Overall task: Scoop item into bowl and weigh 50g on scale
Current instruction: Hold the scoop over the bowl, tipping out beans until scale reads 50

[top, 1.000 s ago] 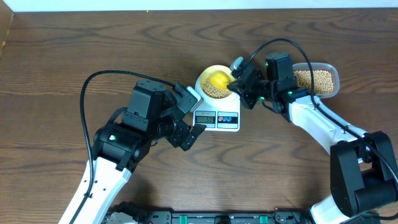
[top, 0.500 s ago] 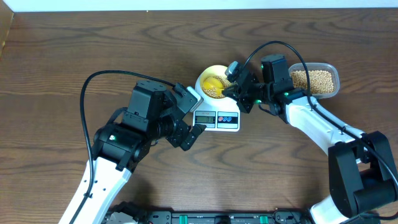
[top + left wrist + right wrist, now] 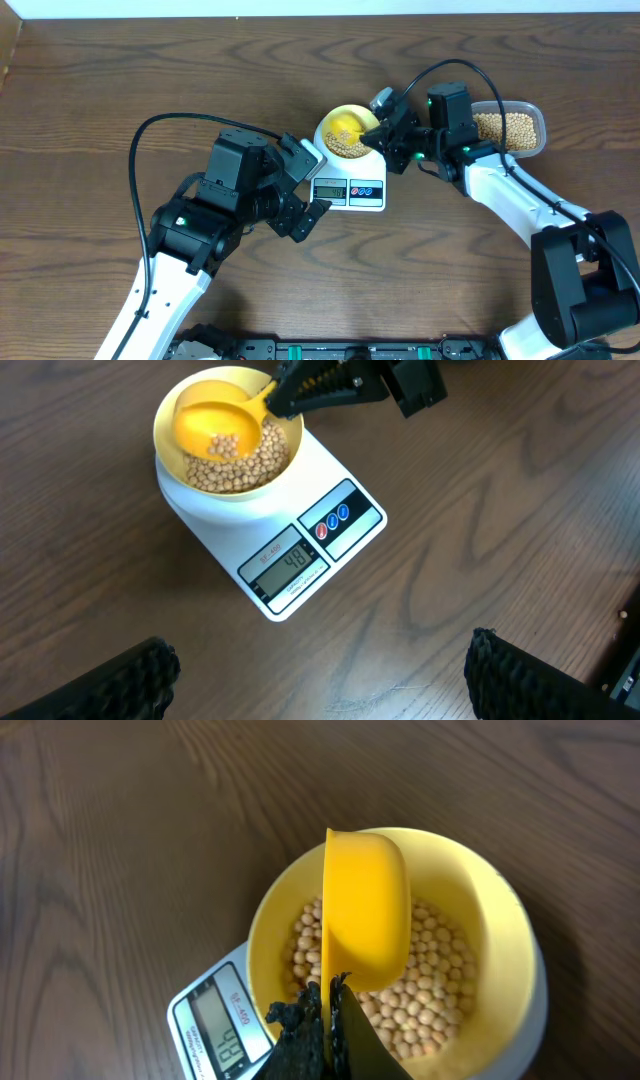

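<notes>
My right tool (image 3: 383, 127) is pinched together on the handle of a yellow scoop (image 3: 350, 128). In my right wrist view its black fingertips (image 3: 318, 1032) meet around the handle's end, with the scoop's back turned toward the camera. The scoop's cup sits over the bowl (image 3: 323, 128), just above the beans (image 3: 346, 148). From my left wrist view a few beans lie in its hollow, and the rest fill the bowl's bottom below the rim.

The bowl stands on the scale (image 3: 372, 200), covering its round platform. The scale's display faces my left side and reads 48, and three small buttons sit just beside the display.

Behind my right wrist, well apart from the scale, is a clear tub (image 3: 541, 130) holding more beans.

My left tool (image 3: 313, 182) hangs near the scale's display end with its fingers spread wide apart, gripping nothing. In its own view the two fingertips show only at the bottom corners, with the scale and bowl between and beyond them.

Everything rests on a dark wood-grain counter (image 3: 100, 80).
</notes>
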